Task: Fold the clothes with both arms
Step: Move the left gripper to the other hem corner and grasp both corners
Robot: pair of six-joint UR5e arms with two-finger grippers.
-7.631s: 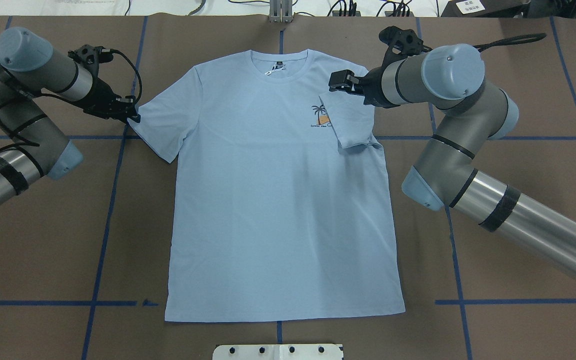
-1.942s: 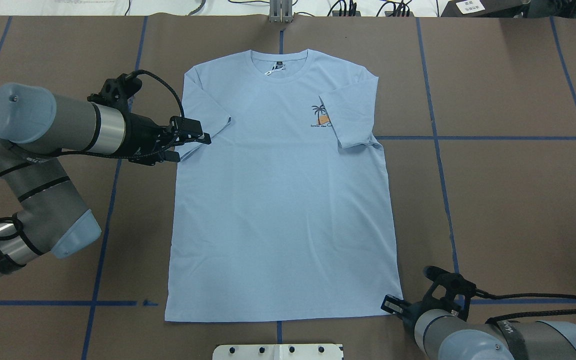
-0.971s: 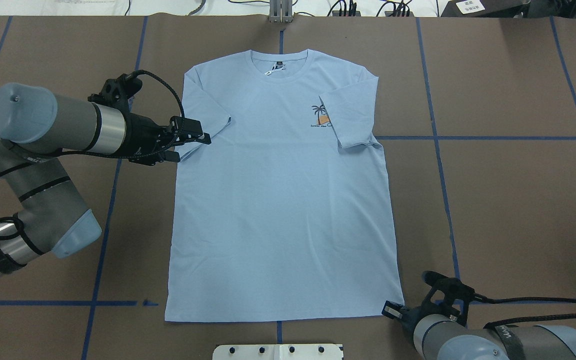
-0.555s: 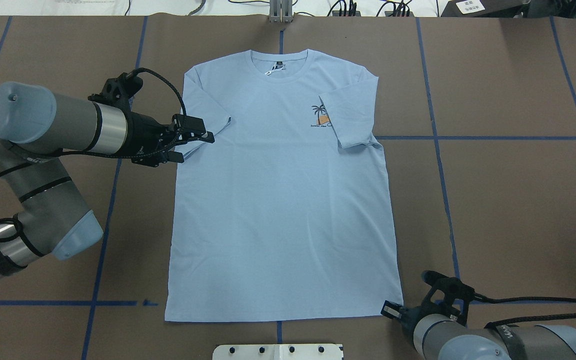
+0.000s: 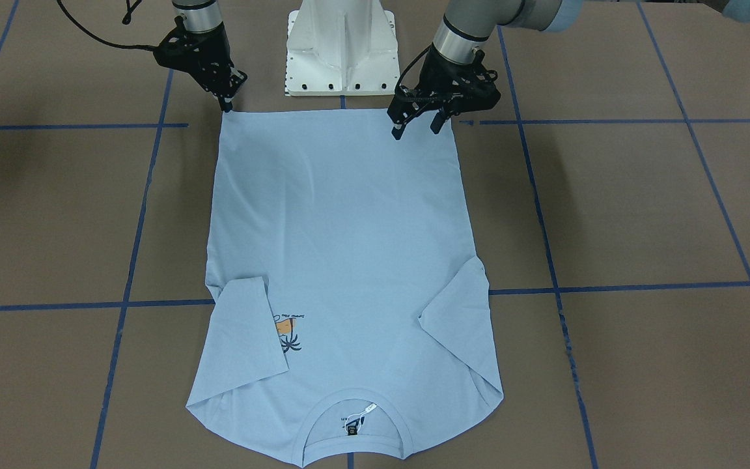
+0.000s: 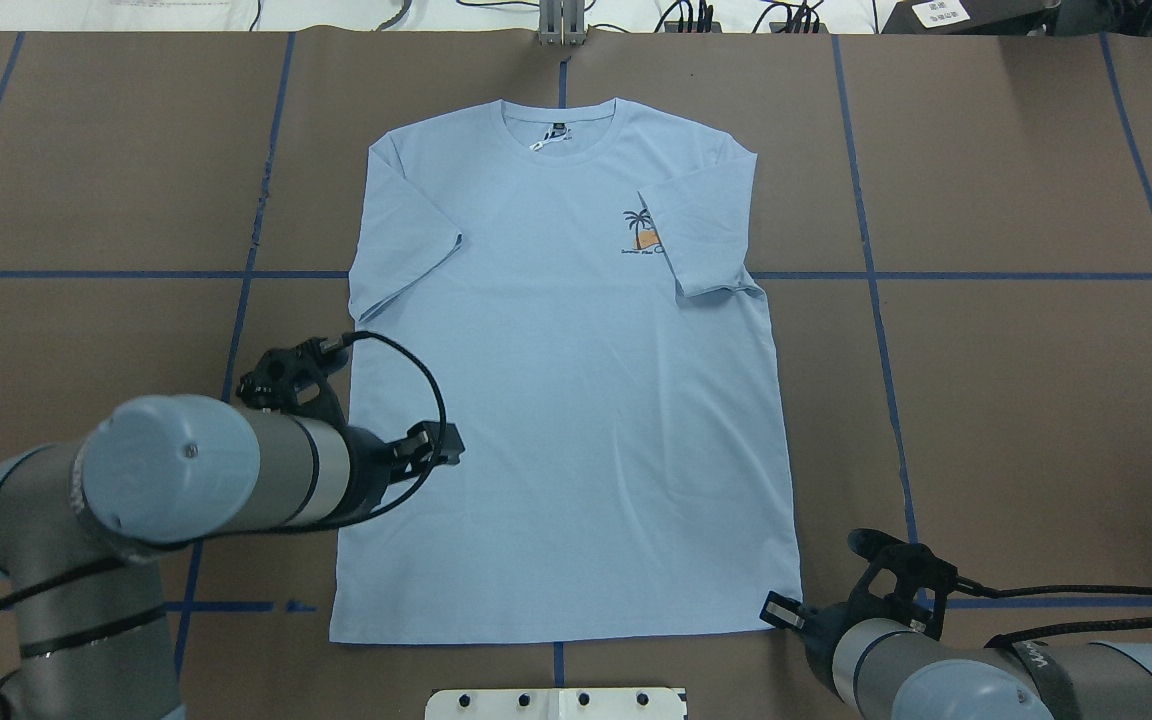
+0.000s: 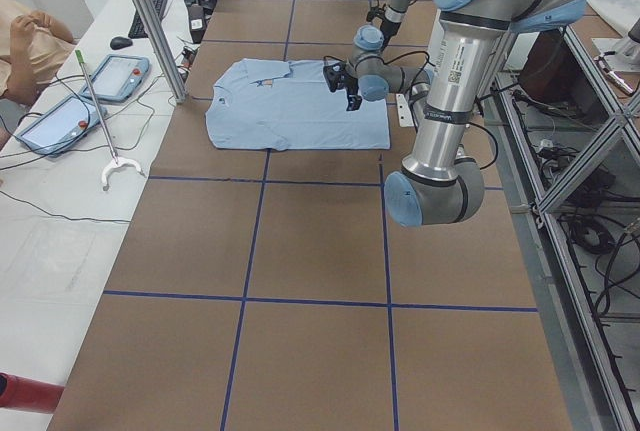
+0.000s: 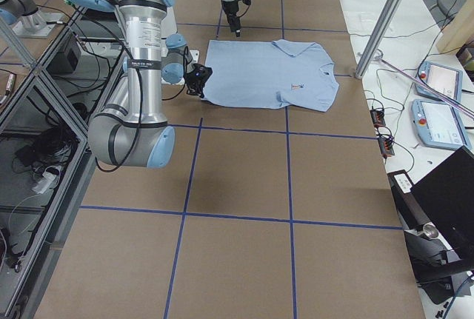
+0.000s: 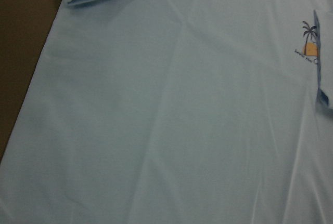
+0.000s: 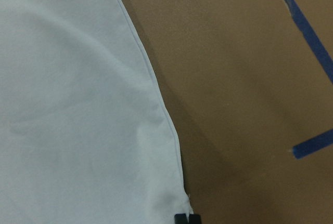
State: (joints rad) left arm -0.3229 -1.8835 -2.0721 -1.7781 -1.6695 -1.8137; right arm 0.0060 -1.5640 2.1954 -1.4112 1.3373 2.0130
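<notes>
T-shirt [image 6: 566, 400] lies flat, face up

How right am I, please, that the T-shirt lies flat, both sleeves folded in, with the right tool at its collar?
The place is wrong: the right tool sits at the T-shirt hem's corner, per the overhead exterior view. The rest holds.

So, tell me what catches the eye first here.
A light blue T-shirt lies flat in the middle of the brown table, with both sleeves folded in over its front. The right pincer is shut on the hem corner on its side. The left pincer hangs open above the shirt's other side.
</notes>
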